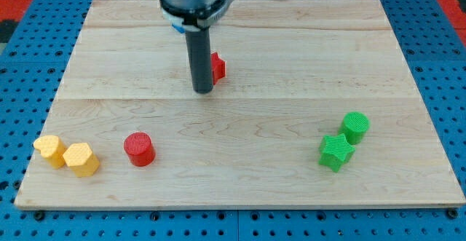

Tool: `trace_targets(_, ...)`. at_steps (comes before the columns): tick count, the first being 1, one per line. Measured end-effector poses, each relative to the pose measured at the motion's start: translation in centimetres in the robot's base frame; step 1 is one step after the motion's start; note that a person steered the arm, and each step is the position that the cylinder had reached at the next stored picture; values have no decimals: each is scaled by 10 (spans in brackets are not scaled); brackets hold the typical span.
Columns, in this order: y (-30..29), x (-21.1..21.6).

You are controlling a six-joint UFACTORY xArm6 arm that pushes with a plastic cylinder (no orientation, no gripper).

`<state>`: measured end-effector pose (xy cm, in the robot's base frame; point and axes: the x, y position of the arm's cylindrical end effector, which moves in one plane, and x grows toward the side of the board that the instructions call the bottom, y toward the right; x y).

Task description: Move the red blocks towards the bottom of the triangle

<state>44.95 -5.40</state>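
My tip stands near the board's middle, a little above centre. A red block sits just to its upper right, partly hidden behind the rod, so its shape is unclear; it touches or nearly touches the rod. A red cylinder lies at the lower left, well away from the tip. No triangle-shaped block can be made out.
Two yellow blocks sit together at the board's lower left corner. A green cylinder and a green star-shaped block touch at the lower right. The wooden board lies on a blue pegboard.
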Motion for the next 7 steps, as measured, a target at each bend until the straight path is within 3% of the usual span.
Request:
trace_targets(1,10,126)
trace_targets(2,-54,165)
trace_targets(3,-71,105)
trace_targets(5,-122,92)
trace_targets(6,-119,44)
trace_targets(7,-59,43)
